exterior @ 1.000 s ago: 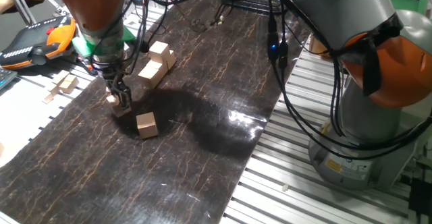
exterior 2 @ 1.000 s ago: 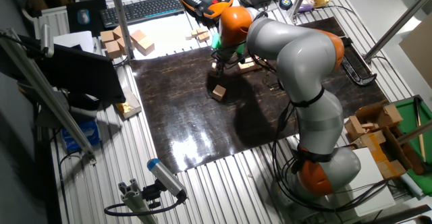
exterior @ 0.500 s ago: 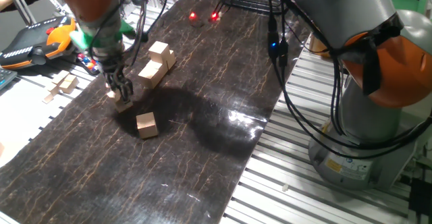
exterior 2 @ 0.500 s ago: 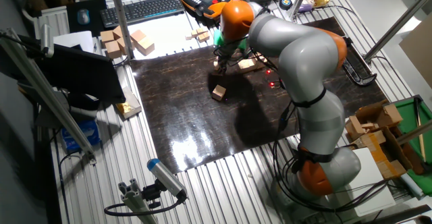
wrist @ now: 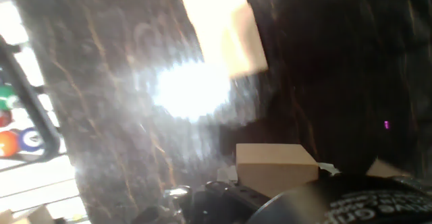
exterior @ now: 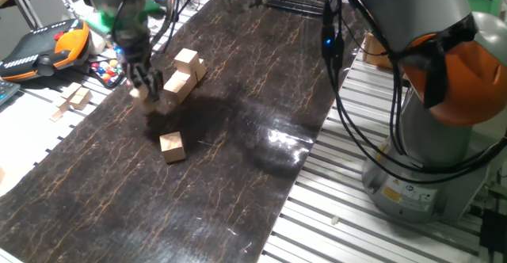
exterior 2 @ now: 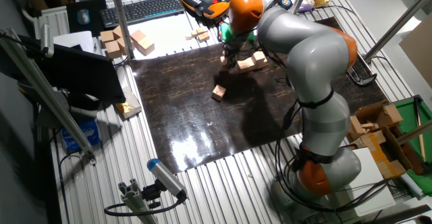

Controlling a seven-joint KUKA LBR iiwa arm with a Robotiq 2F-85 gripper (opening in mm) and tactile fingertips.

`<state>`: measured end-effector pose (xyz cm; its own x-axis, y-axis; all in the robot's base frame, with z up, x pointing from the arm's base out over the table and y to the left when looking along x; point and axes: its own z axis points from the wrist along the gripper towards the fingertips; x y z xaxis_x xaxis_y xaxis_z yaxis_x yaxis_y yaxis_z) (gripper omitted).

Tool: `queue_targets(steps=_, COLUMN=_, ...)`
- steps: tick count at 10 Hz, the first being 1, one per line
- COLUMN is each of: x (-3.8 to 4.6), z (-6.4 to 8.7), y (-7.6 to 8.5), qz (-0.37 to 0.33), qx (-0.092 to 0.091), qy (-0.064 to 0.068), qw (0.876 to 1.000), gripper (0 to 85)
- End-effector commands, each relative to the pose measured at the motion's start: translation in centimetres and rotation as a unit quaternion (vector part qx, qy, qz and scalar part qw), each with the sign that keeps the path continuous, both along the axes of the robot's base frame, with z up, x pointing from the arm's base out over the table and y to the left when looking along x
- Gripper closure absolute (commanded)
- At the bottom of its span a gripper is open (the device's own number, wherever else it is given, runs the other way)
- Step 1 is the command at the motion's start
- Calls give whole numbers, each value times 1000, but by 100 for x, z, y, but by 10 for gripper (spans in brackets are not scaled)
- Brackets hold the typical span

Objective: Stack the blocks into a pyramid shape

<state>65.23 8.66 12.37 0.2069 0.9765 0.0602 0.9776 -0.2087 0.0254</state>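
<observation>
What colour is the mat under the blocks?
Dark brown mat with thin tan veins, marble-like; clearest in one fixed view.

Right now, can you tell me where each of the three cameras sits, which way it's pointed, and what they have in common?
One fixed view: low beside the dark mat, looking along it; shows the gripper holding a block, the lone block, the block pile and the arm's base.
The other fixed view: high, looking down at the whole table; shows the entire arm, gripper, lone block.
Hand view: on the hand, facing the mat; blurred, with a block by the gripper body.
Shared: both fixed views show the lone block and pile.
</observation>
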Motion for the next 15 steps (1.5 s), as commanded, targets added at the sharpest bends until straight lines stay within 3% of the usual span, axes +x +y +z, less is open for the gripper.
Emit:
queue_targets(steps=1, x=7, z=23, y=-98, qz=15, qx=-3, qy=-1, qw=1000, gripper=843)
queue_targets(steps=4, x=22, z=78, y=-361, qz=39, qx=-7, qy=-1, qw=999, gripper=843)
queue_targets(steps=8, x=-11, z=20, y=-558, qz=69, qx=-11, qy=-5, qw=998, gripper=843)
queue_targets(steps=14, x=-27, z=24, y=-648, qz=118, qx=-10, qy=2, qw=993, gripper=843)
queue_targets(steps=15, x=-27, z=24, y=-648, qz=118, qx=-5, qy=10, qw=993, gripper=843)
